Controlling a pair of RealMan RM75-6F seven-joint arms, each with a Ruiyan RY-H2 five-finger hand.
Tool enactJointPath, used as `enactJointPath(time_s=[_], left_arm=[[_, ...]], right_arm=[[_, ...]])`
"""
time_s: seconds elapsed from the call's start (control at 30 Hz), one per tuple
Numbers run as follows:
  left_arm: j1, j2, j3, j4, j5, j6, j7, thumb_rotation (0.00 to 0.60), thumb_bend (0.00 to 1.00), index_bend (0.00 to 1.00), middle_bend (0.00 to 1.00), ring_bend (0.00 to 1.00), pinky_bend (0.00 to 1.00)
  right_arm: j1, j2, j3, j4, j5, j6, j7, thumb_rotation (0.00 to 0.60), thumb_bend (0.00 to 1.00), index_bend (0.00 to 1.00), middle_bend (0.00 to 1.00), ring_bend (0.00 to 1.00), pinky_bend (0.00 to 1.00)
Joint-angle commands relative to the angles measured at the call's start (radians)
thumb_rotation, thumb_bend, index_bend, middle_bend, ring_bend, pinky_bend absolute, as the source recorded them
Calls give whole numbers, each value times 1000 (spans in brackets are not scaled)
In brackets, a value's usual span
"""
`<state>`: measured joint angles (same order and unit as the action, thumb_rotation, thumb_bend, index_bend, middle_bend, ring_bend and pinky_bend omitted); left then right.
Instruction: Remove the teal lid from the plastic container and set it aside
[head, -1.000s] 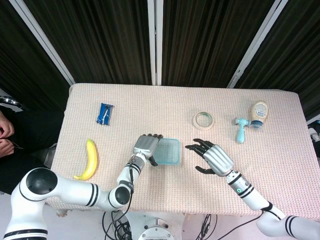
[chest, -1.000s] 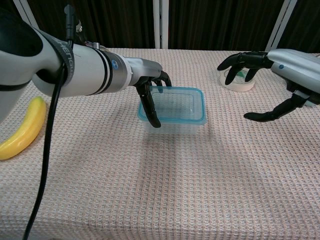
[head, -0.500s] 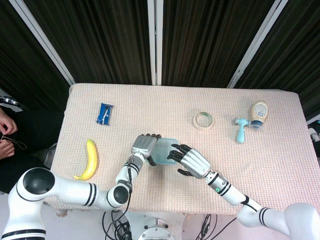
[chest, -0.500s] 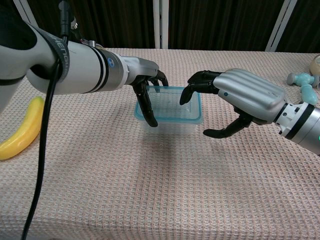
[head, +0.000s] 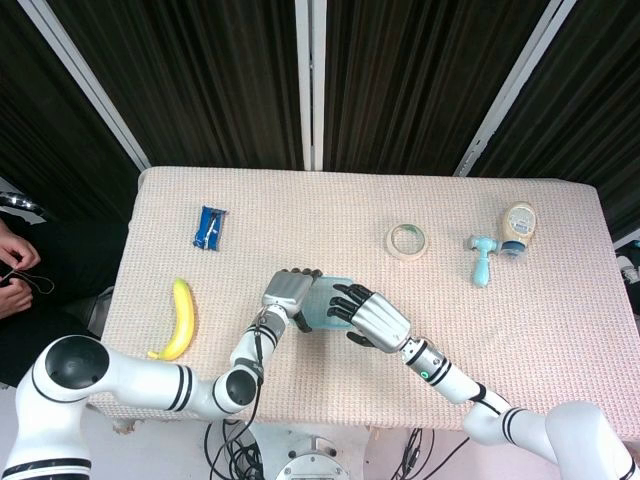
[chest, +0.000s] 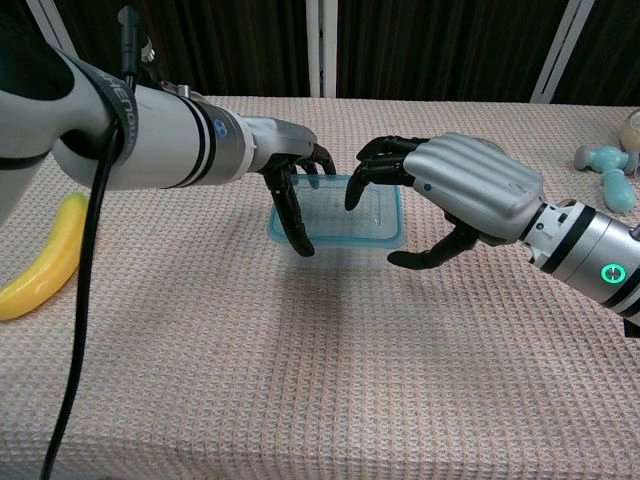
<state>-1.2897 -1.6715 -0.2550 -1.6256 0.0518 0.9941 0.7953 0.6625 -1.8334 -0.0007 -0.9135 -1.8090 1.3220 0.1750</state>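
Note:
The clear plastic container (chest: 345, 212) with its teal lid (head: 322, 302) sits at the table's front middle, lid on top. My left hand (chest: 296, 172) holds its left end, thumb down the near side and fingers over the far rim. My right hand (chest: 462, 186) hovers over the container's right end with fingers spread above the lid and the thumb low by the front right corner, holding nothing. In the head view the left hand (head: 288, 292) and right hand (head: 372, 316) flank the container and hide much of it.
A banana (head: 181, 318) lies at the left front and a blue packet (head: 210, 227) behind it. A tape roll (head: 407, 240), a teal toy hammer and a bottle (head: 518, 225) lie at the back right. A person (head: 14, 270) sits at the left.
My right hand has swung left from the open table at the right and now reaches over the container's right end. The left hand stays at the left end; the container shifted slightly left.

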Motion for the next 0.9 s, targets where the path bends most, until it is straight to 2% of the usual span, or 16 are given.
enactJointPath(time_s=[0.03,0.9], left_arm=[[0,0,2,0,0,-1,1,600,0,243,330,203,207],[4,-5,20,5,14,9,9,600,0,243,331,203,207]], right_arm=[[2,-2,-2,3,3,0,-3,600,125,373,307,153,270],[28,-3,-2,17,19,36,-9,600,163,425,311,153,270]])
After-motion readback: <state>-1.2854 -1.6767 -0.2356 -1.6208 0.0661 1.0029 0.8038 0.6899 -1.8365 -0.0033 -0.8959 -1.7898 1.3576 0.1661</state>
